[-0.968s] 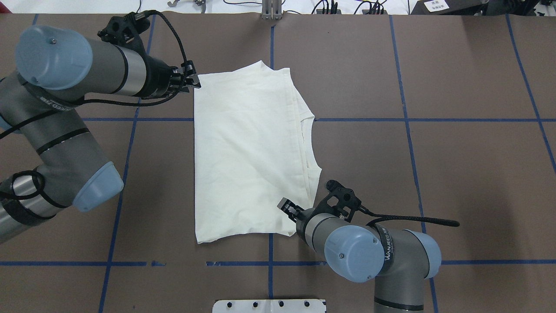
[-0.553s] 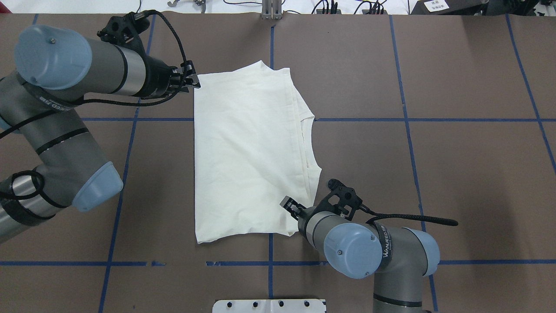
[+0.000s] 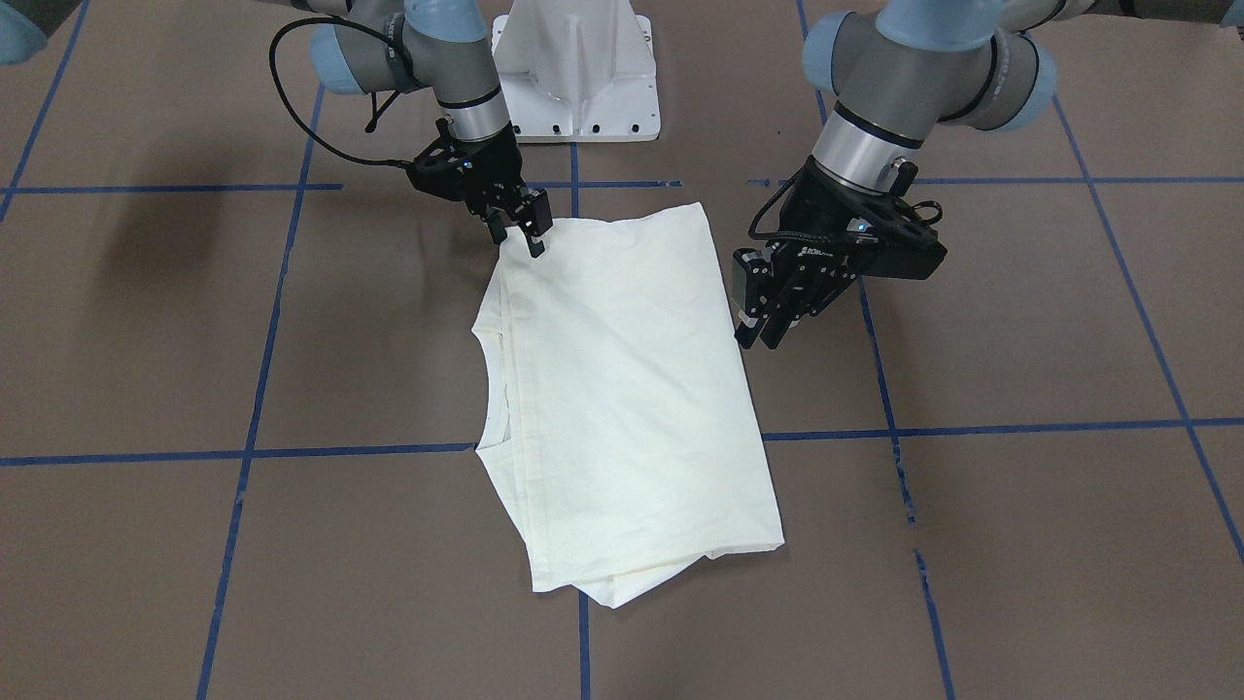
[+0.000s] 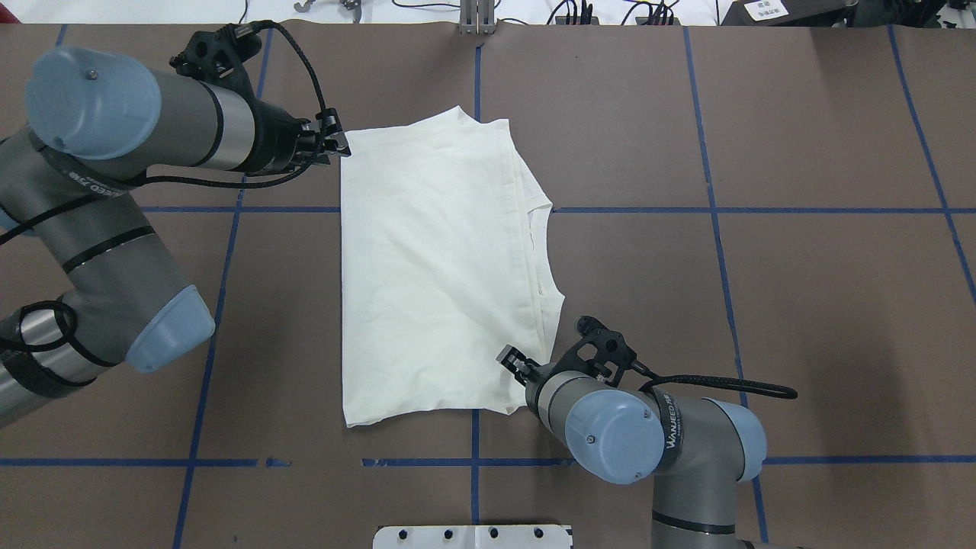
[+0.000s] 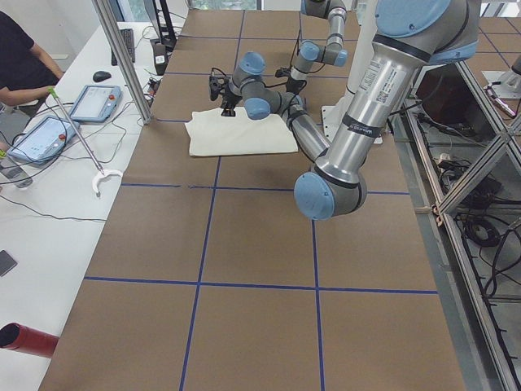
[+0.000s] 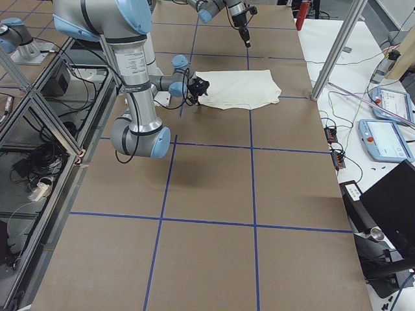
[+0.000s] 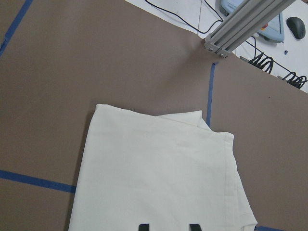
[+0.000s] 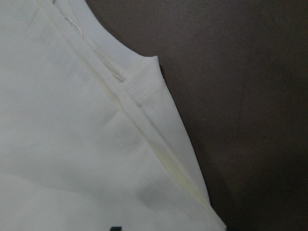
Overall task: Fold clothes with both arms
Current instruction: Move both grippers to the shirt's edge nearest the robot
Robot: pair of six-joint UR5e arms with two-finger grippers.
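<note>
In the view from the front, the folded T-shirt [image 3: 622, 389] lies flat in the middle of the brown table [image 3: 1020, 321]. Its plain cream side is up and its neck hole is on the left. The right end effector [image 3: 517, 243] is at the top left corner of the shirt. Its two fingers are apart and hold nothing. The left end effector [image 3: 759, 331] is just beside the shirt's right edge, near the top. Its fingers are apart too. Blue tape lines [image 3: 972, 428] cross the table.

In the view from above, the shirt is in the middle, with the neck hole on the right. The left end effector is at the shirt's top left corner. The right end effector is at its bottom right corner.

In the view from the left end, the shirt is small, in the upper middle. A person [image 5: 20, 61] sits at the top left.

In the view from the right end, the shirt is in the upper middle as well.

In the left wrist view, the shirt fills the lower middle. Two black fingertips [image 7: 143, 226] peek in at the bottom edge, set apart, with cloth showing between them.

In the right wrist view, the shirt fills the left side, very close. The neck seam [image 8: 115, 77] runs across the top. Two black bits sit far apart at the bottom edge.
</note>
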